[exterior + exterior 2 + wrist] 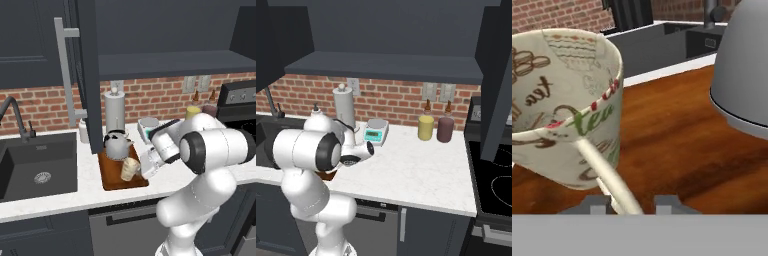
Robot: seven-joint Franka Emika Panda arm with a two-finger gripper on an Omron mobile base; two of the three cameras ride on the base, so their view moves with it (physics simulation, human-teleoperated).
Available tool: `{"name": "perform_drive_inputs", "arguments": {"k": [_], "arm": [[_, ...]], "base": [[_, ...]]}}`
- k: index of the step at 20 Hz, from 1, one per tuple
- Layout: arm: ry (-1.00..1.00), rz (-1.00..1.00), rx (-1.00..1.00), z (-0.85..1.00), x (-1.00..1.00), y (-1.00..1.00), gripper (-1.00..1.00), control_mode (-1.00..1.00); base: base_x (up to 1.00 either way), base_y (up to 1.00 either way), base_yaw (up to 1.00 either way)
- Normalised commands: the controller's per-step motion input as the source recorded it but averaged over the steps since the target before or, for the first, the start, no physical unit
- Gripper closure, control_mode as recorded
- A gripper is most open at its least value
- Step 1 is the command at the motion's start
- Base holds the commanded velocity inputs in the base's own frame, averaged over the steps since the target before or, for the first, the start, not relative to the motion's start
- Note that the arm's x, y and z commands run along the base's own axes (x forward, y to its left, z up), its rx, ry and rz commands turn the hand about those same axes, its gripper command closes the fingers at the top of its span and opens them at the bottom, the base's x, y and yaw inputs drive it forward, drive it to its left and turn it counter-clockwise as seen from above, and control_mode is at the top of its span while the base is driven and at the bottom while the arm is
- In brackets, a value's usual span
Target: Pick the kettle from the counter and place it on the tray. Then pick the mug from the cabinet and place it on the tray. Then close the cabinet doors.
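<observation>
On the tray (pixel 112 181), the kettle (pixel 117 145) stands just behind the mug (pixel 130 169).

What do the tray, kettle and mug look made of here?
Tray: wood, glossy reddish-brown with visible grain. Kettle: likely brushed metal, a smooth matte grey dome. Mug: probably glazed ceramic, cream with printed lettering and a red-striped rim.

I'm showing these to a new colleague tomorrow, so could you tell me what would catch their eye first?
Probably the white arm bent low over the counter, its gripper holding the cream mug by its handle, tilted just above the reddish tray. The silver kettle already sits at the tray's back end. Above, a tall dark cabinet door hangs open.
</observation>
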Motion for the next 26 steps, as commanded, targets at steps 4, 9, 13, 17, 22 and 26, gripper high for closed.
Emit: {"name": "perform_drive_inputs", "arguments": {"k": [4,9,13,17,22,26], "arm": [[-0.05,0.0,0.0,0.05,-0.38,0.0,-1.0,-1.0],[-0.06,0.0,0.0,0.16,-0.33,0.0,-1.0,-1.0],[-0.06,0.0,0.0,0.26,-0.23,0.0,-1.0,-1.0],[-0.02,0.0,0.0,0.32,-0.21,0.0,-1.0,-1.0],[0.0,0.0,0.0,0.32,-0.17,-0.03,-1.0,-1.0],[0.0,0.0,0.0,0.28,-0.25,-0.18,-1.0,-1.0]], "base": [[0.0,0.0,0.0],[0.0,0.0,0.0],[0.0,0.0,0.0],[0.0,0.0,0.0],[0.0,0.0,0.0],[0.0,0.0,0.0]]}}
